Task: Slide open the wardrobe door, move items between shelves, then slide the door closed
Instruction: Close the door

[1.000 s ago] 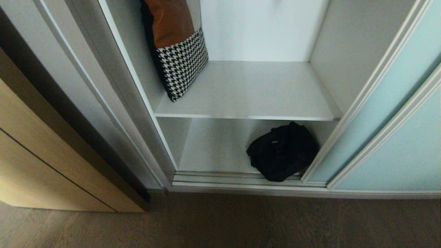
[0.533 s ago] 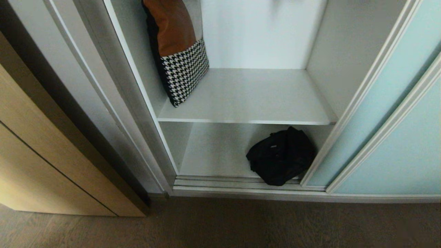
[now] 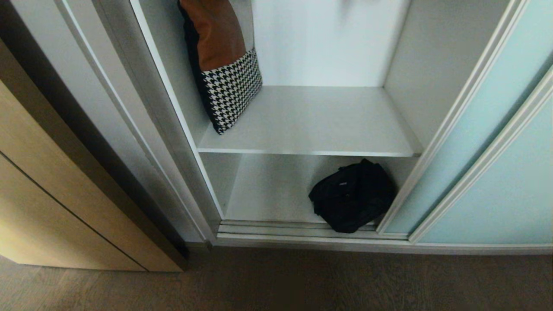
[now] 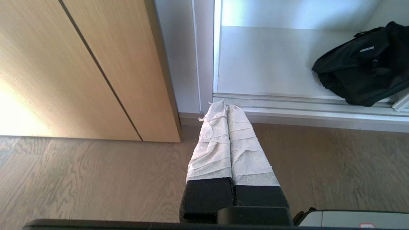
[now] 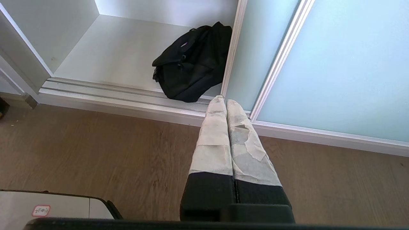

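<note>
- Both pincers clenched empty: left pincer (image 4: 227,107), right pincer (image 5: 222,100).
- Black bag (image 3: 352,196) overhangs the door track at five o'clock; the sliding door (image 3: 464,142) could snag it.

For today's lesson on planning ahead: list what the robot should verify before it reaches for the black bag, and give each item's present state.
1. Sliding wardrobe door slid aside, opening clear: ok.
2. Black bag visible on lower shelf: ok.
3. Free space on upper shelf beside the cushion: ok.
4. Bag clear of door track: not ok, it overhangs the front edge.
5. Left hand and right hand open for grasping: not ok, both shut.
</note>
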`<state>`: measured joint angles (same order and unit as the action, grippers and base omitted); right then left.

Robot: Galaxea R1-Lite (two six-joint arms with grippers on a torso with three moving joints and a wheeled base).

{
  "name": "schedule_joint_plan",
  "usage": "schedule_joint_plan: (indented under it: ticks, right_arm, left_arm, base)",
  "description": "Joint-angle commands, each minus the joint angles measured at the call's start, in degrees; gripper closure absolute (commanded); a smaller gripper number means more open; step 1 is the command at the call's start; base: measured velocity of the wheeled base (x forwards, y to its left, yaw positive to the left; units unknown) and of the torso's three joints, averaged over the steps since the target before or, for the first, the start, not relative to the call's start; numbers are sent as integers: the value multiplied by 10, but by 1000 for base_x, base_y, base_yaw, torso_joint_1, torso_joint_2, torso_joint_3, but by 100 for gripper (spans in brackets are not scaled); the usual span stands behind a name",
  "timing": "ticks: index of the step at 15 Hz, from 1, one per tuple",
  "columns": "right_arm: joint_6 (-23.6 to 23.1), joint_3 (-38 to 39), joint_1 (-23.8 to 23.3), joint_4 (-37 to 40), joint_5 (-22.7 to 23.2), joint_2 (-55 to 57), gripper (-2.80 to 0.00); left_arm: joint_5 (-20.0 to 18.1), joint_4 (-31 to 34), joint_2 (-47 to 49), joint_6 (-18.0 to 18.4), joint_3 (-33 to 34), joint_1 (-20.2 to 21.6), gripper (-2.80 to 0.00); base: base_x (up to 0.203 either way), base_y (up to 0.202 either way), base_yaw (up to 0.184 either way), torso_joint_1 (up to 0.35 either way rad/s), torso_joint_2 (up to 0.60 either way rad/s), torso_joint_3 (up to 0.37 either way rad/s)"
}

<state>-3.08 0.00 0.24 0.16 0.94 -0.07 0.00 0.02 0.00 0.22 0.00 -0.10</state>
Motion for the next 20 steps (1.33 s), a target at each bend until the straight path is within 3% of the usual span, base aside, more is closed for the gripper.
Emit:
schedule_joint_plan:
  ticks: [1, 8, 13, 20]
  right_arm:
    - [0, 0, 0, 0, 0, -2, 0]
    - [20, 1, 0, -1, 0, -2, 0]
    - [-12, 0, 0, 1, 2, -2, 0]
    - [19, 0, 1, -1, -1, 0, 0]
  left_arm:
    - [0, 0, 0, 0, 0, 0, 0]
    - [1, -1, 0, 0, 0, 0, 0]
    - [1, -1, 0, -1, 0, 0, 0]
    - [0, 0, 0, -1, 0, 0, 0]
  base:
    - [0, 0, 0, 0, 0, 0]
    - [-147, 0, -2, 0, 1, 2]
    - [0, 0, 0, 0, 0, 0]
    - [0, 0, 0, 0, 0, 0]
